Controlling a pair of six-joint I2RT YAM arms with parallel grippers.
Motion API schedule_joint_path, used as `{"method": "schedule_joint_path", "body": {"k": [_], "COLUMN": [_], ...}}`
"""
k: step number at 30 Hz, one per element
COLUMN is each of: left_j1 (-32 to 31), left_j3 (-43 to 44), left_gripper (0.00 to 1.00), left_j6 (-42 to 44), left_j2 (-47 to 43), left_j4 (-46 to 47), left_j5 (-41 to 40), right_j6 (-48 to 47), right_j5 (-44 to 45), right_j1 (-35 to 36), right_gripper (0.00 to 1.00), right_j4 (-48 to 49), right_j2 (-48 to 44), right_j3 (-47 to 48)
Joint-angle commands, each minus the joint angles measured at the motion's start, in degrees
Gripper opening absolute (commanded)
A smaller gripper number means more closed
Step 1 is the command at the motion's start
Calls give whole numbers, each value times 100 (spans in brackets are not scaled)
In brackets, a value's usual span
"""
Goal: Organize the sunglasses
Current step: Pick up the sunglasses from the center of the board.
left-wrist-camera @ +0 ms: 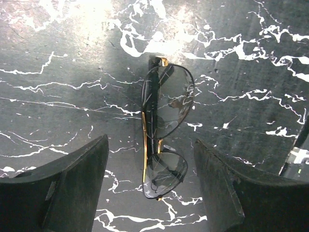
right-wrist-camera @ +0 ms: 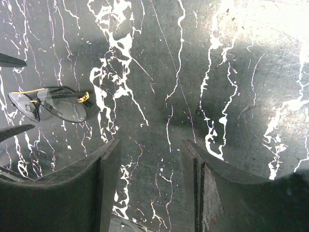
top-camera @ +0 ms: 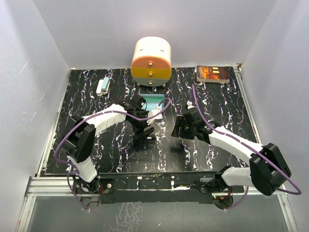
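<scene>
Two grippers stand open. The left gripper (left-wrist-camera: 150, 145) hangs over the folded, thin black-and-gold sunglasses (left-wrist-camera: 161, 135), jaws either side of them. The right gripper (right-wrist-camera: 150, 145), empty, hovers to their right. The pick-up seems at hand: lower, then close across the frame.

On my right wrist feed, the right hand (right-wrist-camera: 149, 152) fills the bottom of the frame. Its two dark fingers (right-wrist-camera: 72, 193) stand apart, with only bare bench (right-wrist-camera: 241, 96) between them, black stone with white veins. At the left of the frame, the sunglasses (right-wrist-camera: 48, 104) lie folded on the bench, well clear of my fingers, with gold showing at the hinge. Two dark tips (right-wrist-camera: 12, 60) poke in from the left edge, just beside them; I can't tell what they are.
</scene>
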Motion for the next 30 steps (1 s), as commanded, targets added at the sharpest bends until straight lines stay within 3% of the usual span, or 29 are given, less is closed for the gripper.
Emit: {"method": "schedule_joint_path", "body": {"k": [1, 20, 27, 30], "left_j1": [-82, -88, -97, -101], "left_j3": [-100, -332, -267, -258], "left_gripper": [68, 63, 55, 46], "left_j6": [63, 64, 12, -28], "left_j2": [68, 234, 354, 371], "left_j4": [115, 260, 252, 271], "left_j5": [-198, -367, -347, -353], "right_j6": [-47, -71, -46, -44], "right_j5": [31, 60, 86, 94], "right_j1": [-19, -23, -24, -18], "right_gripper": [56, 56, 56, 56], "right_j4": [325, 346, 339, 340], "right_j2": [18, 175, 108, 127], "right_j3": [110, 150, 137, 143]}}
